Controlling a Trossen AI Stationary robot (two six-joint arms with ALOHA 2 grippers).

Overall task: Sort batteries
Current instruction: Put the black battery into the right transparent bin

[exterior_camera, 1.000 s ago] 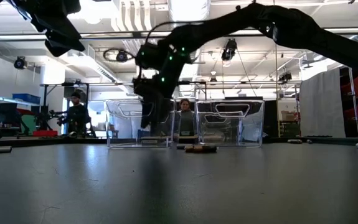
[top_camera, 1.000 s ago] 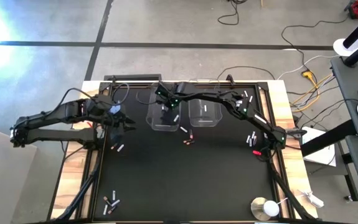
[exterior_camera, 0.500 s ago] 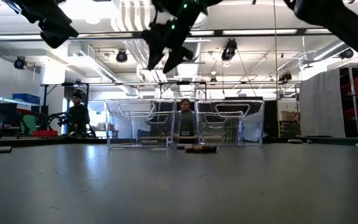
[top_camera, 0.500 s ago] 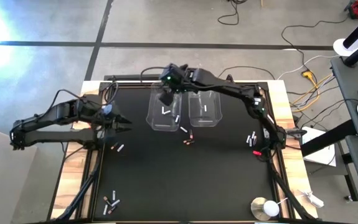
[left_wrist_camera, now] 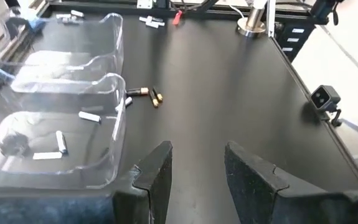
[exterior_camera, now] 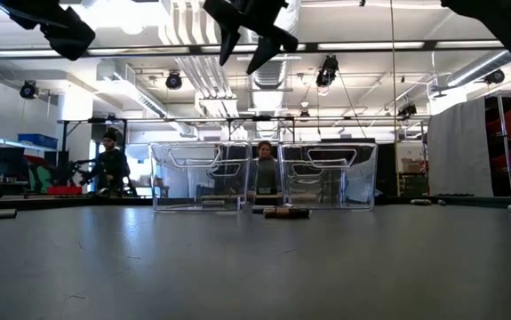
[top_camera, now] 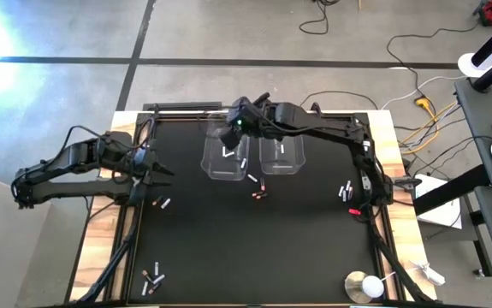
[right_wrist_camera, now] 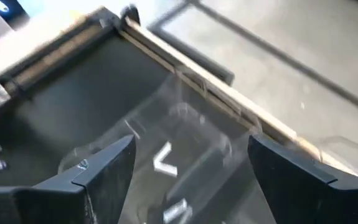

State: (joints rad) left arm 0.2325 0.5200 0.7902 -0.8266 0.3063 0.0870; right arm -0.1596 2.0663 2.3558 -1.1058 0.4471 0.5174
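Note:
Two clear bins stand side by side at the table's far middle: the left bin (top_camera: 208, 162) and the right bin (top_camera: 301, 159). Silvery-white batteries (top_camera: 227, 153) lie on the left bin's floor, and one (top_camera: 281, 148) lies in the right bin. Dark batteries with copper ends (top_camera: 260, 192) lie on the mat just in front of the bins. My right gripper (top_camera: 231, 133) hovers open high above the left bin, with nothing between its fingers (right_wrist_camera: 110, 163). My left gripper (top_camera: 164, 171) stands open near the table's left edge, its fingers (left_wrist_camera: 160, 168) pointing toward the bins, and holds nothing.
More batteries lie loose near the left edge (top_camera: 164, 204), at the near left corner (top_camera: 152, 278) and along the right side (top_camera: 346, 190). A red clip (top_camera: 352, 209) and a white-topped metal disc (top_camera: 365, 285) sit at the right. People (exterior_camera: 110, 162) stand beyond the table.
My right gripper has risen out of the left bin to well above its rim, rolling as it went, and stayed open. My left gripper has drawn back a little toward the table's left edge. The batteries in the bin now show uncovered.

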